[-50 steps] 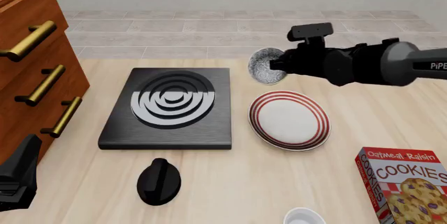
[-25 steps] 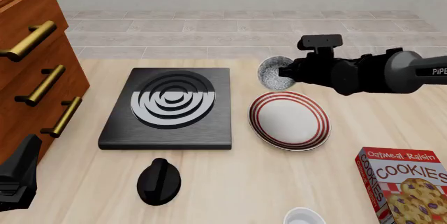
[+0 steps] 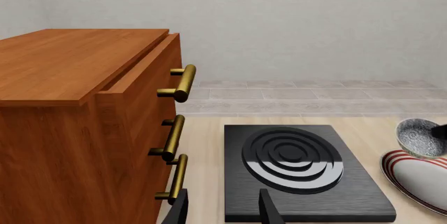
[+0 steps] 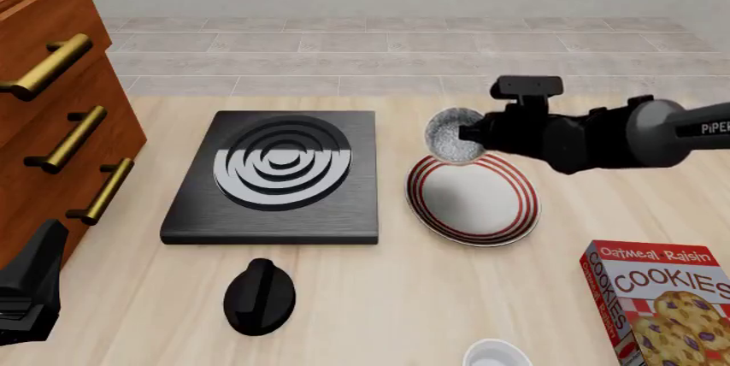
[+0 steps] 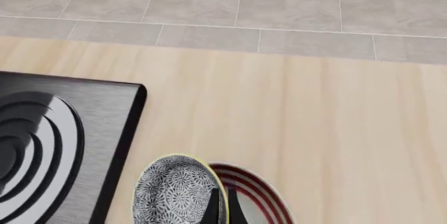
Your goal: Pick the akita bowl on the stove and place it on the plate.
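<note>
The akita bowl [image 4: 452, 136] hangs tilted on its side over the far rim of the red-striped plate [image 4: 473, 197], its speckled inside facing left. My right gripper [image 4: 466, 132] is shut on the bowl's rim, as the right wrist view shows at the akita bowl [image 5: 176, 192] with the plate [image 5: 252, 195] behind it. The stove [image 4: 277, 176] lies bare to the plate's left. My left gripper [image 3: 222, 209] stands open low at the near left, short of the stove [image 3: 300, 169], holding nothing. In the left wrist view the bowl [image 3: 420, 137] floats above the plate [image 3: 419, 177].
A wooden drawer cabinet [image 4: 57, 101] with brass handles stands at the left. A black round knob [image 4: 259, 296] lies near the stove's front edge. A cookies box [image 4: 662, 302] sits at the near right, and a plain white bowl [image 4: 497, 356] peeks in at the bottom edge.
My right gripper has carried the akita bowl nearer and lower, from beyond the plate to just over its far rim. The left arm has not moved.
</note>
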You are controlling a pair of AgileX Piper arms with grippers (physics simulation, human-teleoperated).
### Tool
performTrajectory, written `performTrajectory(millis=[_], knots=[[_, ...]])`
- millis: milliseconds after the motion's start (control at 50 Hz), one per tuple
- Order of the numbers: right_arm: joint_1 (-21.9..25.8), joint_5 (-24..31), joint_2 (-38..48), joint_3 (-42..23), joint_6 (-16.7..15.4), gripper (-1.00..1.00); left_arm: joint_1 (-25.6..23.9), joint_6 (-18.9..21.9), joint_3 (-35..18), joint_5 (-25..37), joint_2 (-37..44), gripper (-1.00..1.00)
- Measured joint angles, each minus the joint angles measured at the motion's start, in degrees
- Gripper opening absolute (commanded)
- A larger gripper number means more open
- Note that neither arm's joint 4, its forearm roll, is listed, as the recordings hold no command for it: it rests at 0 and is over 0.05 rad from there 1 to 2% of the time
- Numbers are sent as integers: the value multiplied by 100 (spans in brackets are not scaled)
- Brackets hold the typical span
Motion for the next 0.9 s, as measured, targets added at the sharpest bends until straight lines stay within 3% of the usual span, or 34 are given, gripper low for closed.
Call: performTrajectory(millis=[900], knots=[[-107, -451, -27, 708, 257, -100, 0, 0, 0, 0, 0, 100]])
